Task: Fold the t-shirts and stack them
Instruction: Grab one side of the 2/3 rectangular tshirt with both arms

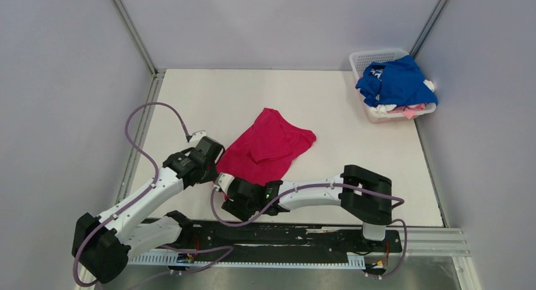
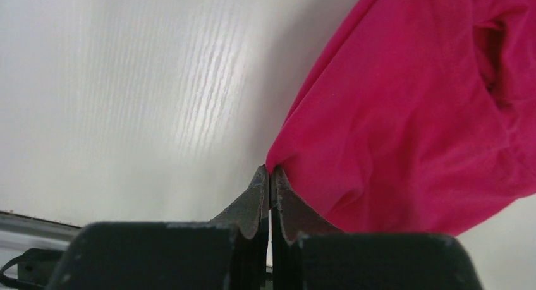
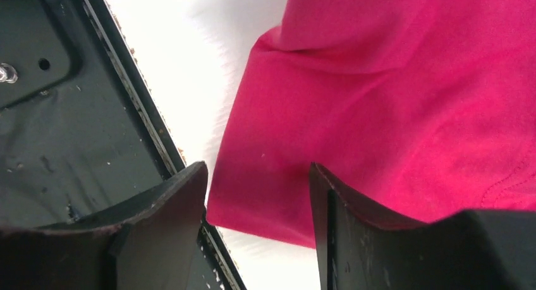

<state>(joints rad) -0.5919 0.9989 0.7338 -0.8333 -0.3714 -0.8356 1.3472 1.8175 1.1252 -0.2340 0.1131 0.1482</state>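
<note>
The magenta-red t-shirt [image 1: 268, 145] lies crumpled on the white table [image 1: 354, 145], left of centre. My left gripper [image 1: 215, 168] is at its left near corner; in the left wrist view the gripper [image 2: 270, 171] is shut, pinching the edge of the shirt [image 2: 411, 113]. My right gripper [image 1: 225, 187] is at the shirt's near edge. In the right wrist view the gripper [image 3: 253, 184] is open, with the corner of the shirt [image 3: 379, 100] lying between and beyond its fingers. The royal blue t-shirt [image 1: 395, 81] sits on top of white and pale pink shirts [image 1: 411, 110] in the basket.
The white lattice basket [image 1: 363, 58] stands at the table's back right corner. A black base rail [image 1: 303, 236] runs along the near edge and shows in the right wrist view [image 3: 63, 113]. Metal frame posts [image 1: 136, 34] rise at the back corners.
</note>
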